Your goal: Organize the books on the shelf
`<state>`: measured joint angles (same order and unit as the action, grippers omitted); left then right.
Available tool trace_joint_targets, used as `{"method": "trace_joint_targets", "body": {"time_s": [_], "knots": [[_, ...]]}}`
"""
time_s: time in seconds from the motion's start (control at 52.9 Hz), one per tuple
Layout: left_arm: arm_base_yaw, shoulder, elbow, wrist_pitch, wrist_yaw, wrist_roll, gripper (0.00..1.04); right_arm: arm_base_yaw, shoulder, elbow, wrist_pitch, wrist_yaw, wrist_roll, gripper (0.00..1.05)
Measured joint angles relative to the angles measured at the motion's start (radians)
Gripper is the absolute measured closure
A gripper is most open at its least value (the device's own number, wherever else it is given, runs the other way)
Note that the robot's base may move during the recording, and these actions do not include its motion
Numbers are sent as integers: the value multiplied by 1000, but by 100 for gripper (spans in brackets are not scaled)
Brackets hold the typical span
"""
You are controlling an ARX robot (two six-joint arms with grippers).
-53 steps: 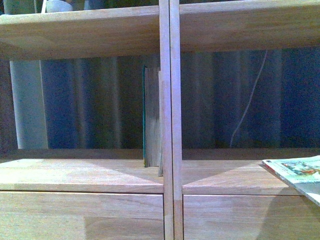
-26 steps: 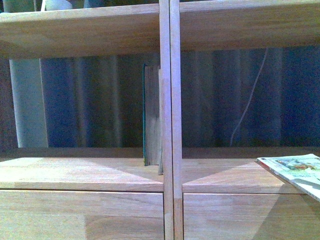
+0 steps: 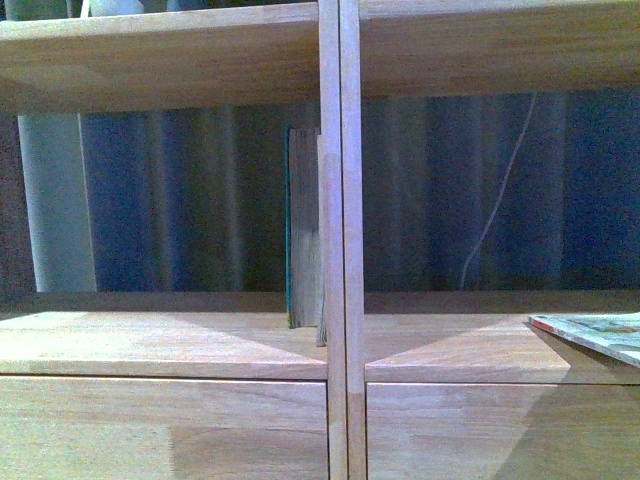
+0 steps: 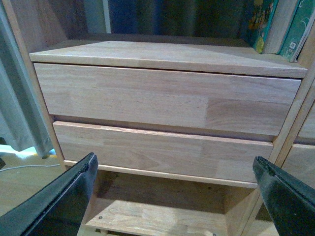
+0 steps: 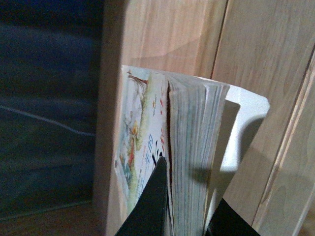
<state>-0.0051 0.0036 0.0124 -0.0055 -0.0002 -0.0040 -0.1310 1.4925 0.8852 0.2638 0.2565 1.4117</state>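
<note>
Item: white paperback (image 5: 192,147), pinched across its thickness by the right end effector (image 5: 186,196); it lies near-flat at the front view's lower right, likely staged for the shelf (image 3: 160,345). Stored: teal book (image 3: 302,230), upright against the centre divider (image 3: 340,200). Idle: left end effector (image 4: 174,161), wide, empty, facing the drawer fronts (image 4: 162,101).

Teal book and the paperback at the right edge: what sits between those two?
In the front view, twin wooden uprights stand between the teal book and the paperback. Beyond them the shelf is bare up to the paperback.

The left end effector (image 4: 173,160) has black tapered fingers (image 4: 64,201)
</note>
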Motion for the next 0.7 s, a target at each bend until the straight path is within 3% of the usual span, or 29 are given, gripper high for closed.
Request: {"method": "trace_joint_targets", "body": {"time_s": [0.397, 0.699], "knots": [[0, 0, 0, 0, 0, 0, 7, -119, -308, -126, 100, -80, -148, 97], [0, 0, 0, 0, 0, 0, 7, -135, -581, -139, 26, -148, -249, 97]]}}
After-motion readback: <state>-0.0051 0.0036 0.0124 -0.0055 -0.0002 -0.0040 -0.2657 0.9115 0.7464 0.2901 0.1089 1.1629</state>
